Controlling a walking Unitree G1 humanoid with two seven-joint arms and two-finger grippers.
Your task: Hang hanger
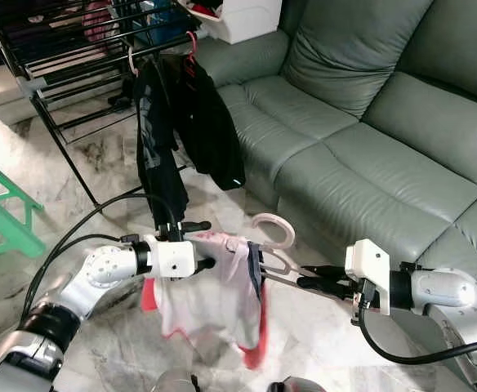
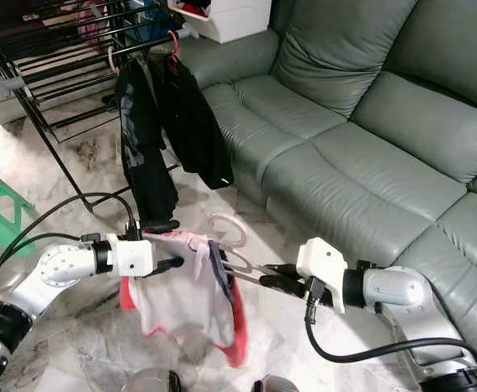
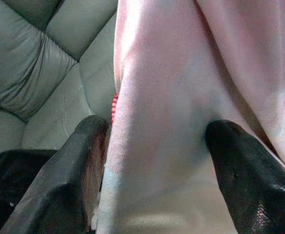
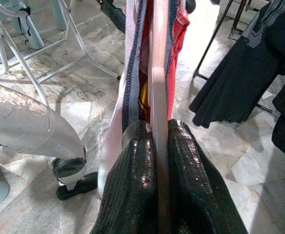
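— Pink plastic hanger, carrying a pink-white garment with red trim, held low over the marble floor, between both arms, in front of the grey-green leather sofa.

— Gripped how?

— Right claw clenched on the hanger's thin arm, seen pinched flat between both fingers in the right wrist view. Left claw spread apart, straddling the garment's shoulder, fabric between the fingers but probably not squeezed.

— Risks?

— Slipping, likely: a narrow pinch far out on one arm, so the hanger could twist or sag under the cloth's weight. Also snagging on the dark clothes already hanging from the black drying rack well ahead. Hook turned upward, needing to clear a rail.

— Arm poses?

— Both forearms roughly level, reaching inward toward each other, elbows out, wrists facing across the hanger.
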